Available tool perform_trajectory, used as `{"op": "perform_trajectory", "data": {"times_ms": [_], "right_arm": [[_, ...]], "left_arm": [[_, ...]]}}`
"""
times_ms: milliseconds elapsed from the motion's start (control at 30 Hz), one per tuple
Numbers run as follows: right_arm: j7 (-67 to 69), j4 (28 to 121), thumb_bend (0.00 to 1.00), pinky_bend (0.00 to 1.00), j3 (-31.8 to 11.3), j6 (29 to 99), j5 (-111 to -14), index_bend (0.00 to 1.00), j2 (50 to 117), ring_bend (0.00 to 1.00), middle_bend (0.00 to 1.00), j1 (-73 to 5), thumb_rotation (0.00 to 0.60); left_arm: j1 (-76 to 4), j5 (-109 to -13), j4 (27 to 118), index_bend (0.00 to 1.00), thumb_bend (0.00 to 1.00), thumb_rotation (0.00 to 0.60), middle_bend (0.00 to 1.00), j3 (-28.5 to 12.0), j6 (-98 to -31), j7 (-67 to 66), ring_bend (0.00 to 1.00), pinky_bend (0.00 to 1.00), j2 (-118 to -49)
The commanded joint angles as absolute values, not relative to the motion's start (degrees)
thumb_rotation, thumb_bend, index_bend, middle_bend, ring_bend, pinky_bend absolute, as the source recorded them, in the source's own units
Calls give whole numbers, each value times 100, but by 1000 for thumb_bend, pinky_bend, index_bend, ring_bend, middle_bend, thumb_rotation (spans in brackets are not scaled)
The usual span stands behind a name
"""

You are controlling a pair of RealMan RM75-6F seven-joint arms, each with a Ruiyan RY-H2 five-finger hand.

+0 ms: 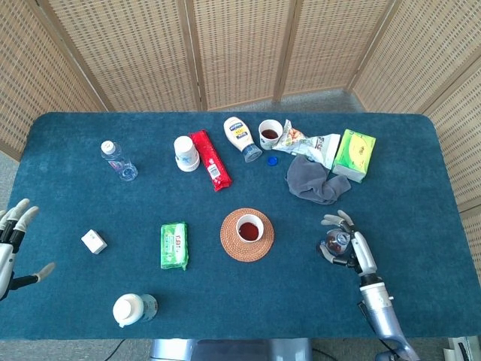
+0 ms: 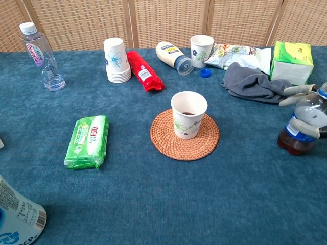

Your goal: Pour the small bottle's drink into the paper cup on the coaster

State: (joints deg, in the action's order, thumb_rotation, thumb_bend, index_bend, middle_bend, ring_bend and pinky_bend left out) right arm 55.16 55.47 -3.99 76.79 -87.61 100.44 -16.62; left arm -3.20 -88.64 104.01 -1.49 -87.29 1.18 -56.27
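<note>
- Our right hand [image 1: 347, 242] wraps the upright small bottle [image 2: 300, 128], apparently gripping it.
- The paper cup [image 2: 188, 115] on its coaster [image 2: 162, 138] lies leftward.
- Our left hand [image 1: 13, 241], spread, is farther.

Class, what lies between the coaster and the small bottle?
Only bare blue tablecloth separates the coaster from the small bottle, clearest in the chest view.

A gray cloth [image 1: 312, 183] lies touching the green box [image 1: 354, 155].
</note>
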Motion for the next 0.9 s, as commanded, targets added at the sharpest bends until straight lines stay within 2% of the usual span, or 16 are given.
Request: {"op": "perform_trajectory", "data": {"times_ms": [33,267,567,900], "right_arm": [[5510,5505,482,399,-399,7701,-8763,260,10078,105,376,-1656,600],[5415,5404,593,538,-399,7799,-8772,352,10201,209,460,-1634,600],[5174,5422,749,697,-433,7983,-8806,415,10301,276,524,-1622,600],[4387,6143,815,725,-470,8171,-9077,425,9955,293,533,-1811,600]], "left_arm": [[-320,-8868,10401,0,115,600,0,-147,-8731,114,0,0,-5629],[-320,-8875,10398,0,115,600,0,-144,-8734,124,0,0,-5628],[-321,-8882,10387,0,115,600,0,-144,-8742,147,0,0,-5629],[-299,-8923,10383,0,115,600,0,-154,-8820,243,0,0,-5612]]}}
